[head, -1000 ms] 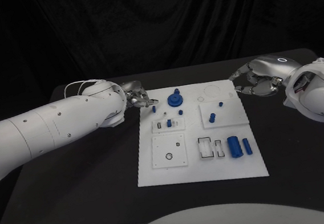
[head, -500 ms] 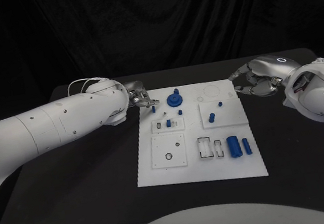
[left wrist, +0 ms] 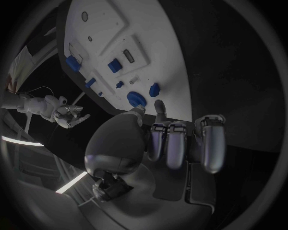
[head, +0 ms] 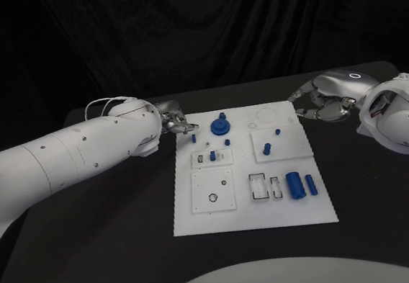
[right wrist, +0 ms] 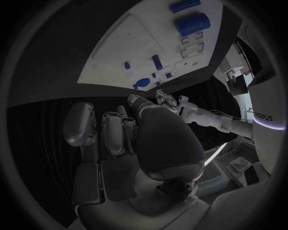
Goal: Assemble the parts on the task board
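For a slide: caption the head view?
Both hands flank the white task board's far end, holding nothing.

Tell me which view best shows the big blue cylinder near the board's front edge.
The head view: the big blue cylinder lies unobstructed beside a slimmer blue piece. The right wrist view shows it near the rim, bent; the left wrist view shows it small.
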Controlling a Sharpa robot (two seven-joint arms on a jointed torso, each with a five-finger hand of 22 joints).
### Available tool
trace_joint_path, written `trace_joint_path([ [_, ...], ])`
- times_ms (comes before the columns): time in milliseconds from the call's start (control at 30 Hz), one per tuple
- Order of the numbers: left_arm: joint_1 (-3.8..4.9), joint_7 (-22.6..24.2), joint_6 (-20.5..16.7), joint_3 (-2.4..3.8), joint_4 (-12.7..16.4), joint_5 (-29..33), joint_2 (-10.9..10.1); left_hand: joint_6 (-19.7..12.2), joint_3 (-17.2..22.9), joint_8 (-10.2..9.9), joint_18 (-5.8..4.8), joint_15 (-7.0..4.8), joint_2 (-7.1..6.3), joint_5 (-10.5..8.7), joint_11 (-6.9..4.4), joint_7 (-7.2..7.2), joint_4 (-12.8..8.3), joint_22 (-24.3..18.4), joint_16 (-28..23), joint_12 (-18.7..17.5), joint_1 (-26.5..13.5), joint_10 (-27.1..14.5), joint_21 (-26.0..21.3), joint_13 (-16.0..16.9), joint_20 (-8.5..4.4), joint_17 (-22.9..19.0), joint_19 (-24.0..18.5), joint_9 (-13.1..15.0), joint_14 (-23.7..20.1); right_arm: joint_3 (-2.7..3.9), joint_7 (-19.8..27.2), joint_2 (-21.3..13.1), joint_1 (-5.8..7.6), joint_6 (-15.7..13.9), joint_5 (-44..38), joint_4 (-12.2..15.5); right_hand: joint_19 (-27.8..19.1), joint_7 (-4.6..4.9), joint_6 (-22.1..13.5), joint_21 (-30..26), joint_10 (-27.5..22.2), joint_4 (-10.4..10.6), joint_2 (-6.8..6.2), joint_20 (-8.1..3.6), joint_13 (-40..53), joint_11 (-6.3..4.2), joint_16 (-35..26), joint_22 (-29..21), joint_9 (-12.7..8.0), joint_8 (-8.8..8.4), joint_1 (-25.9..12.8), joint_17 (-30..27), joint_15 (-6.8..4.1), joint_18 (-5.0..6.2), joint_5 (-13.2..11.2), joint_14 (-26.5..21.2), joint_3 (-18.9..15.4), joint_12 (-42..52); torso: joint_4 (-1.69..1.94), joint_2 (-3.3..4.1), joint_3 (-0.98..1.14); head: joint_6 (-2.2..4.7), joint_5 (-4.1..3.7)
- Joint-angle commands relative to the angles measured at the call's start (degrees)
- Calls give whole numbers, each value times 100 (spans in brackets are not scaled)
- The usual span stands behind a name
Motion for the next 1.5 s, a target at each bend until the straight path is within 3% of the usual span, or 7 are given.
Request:
trace_joint_path([
  [33, -7, 60, -54, 5, -40, 5, 38, 29, -22, -26, -25, 25, -9, 38, 28, 1, -17, 1259, 15, -3, 60, 596, -16, 1498, 32, 1509, 217, -1, 585, 4, -11, -2, -13, 12, -11, 1, -29, 18, 11, -23, -45, 2, -6, -5, 628, 14, -33, 712, -9, 14, -71, 80, 37, 67, 38, 239, 42, -34, 0, -1, 2, -1, 3],
  [433, -46, 88, 18, 5, -220, 5, 142, 5, -34, -61, -17, 29, -10, 48, 35, 11, -5, 1248, 15, -3, 76, 596, -49, 1498, 34, 1509, 201, -8, 585, 4, -1, 8, -13, 17, -11, 4, -30, 20, 12, -33, -49, -6, -10, -4, 623, 16, -36, 710, -13, 12, -70, 77, 39, 68, 44, 239, 54, -39, 1, 8, 3, -1, -28],
  [733, -62, 97, 82, 5, -264, 5, 172, 1, -58, -89, -14, 35, -6, 31, 44, 23, 18, 1243, 15, -3, 56, 596, -65, 1498, 37, 1509, 192, -17, 585, 4, 2, 14, -14, 19, -11, 3, -30, 20, 12, -33, -49, -6, -10, -4, 623, 16, -36, 710, -13, 12, -70, 77, 39, 68, 44, 239, 54, -39, 0, 8, -3, -1, -22],
  [1500, -135, 88, 234, 5, -304, 5, 199, 19, -78, -118, -9, 43, 21, 9, 52, 28, 27, 1236, 15, -3, 35, 596, -89, 1498, 44, 1509, 180, -34, 585, 4, 6, 15, -15, 25, -11, 3, -30, 20, 12, -33, -49, -6, -10, -4, 623, 16, -36, 710, -13, 12, -70, 77, 39, 68, 44, 239, 54, -39, 0, 0, 3, -1, -32],
])
